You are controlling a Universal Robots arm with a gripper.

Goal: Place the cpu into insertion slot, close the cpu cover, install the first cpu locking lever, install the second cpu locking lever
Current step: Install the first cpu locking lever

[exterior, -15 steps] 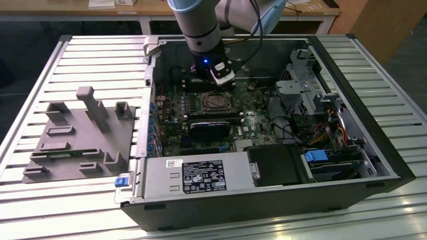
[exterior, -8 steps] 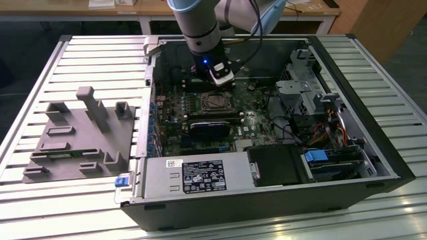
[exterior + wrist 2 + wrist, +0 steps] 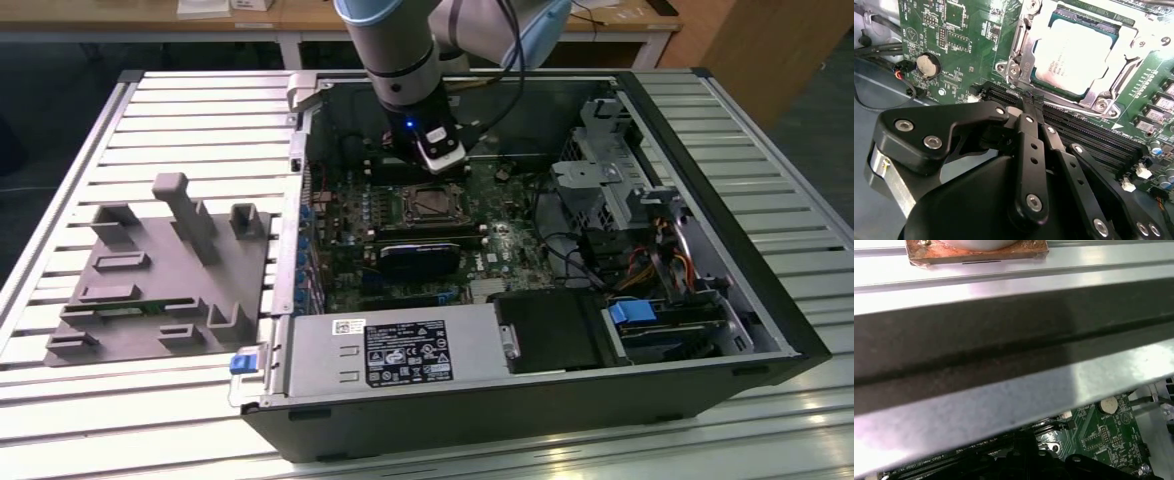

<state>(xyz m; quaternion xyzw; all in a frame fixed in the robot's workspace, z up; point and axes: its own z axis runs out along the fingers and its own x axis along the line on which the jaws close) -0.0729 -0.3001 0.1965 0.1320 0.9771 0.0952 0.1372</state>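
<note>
Hanging near the silvery square cpu, the black pincer is pressed together

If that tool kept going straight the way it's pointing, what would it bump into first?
Probably the long black memory slots, just beside the cpu cover; the tool looks close, but depth is unclear.

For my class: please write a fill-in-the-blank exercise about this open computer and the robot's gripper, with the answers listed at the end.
1. The motherboard is coloured ___.
2. The square window of the cpu cover frames the silver-topped ___.
3. The gripper hangs near the long black ___ slots.
4. The round silver disc on the board is a coin ___.
Answers: green; cpu; memory; battery.
</note>
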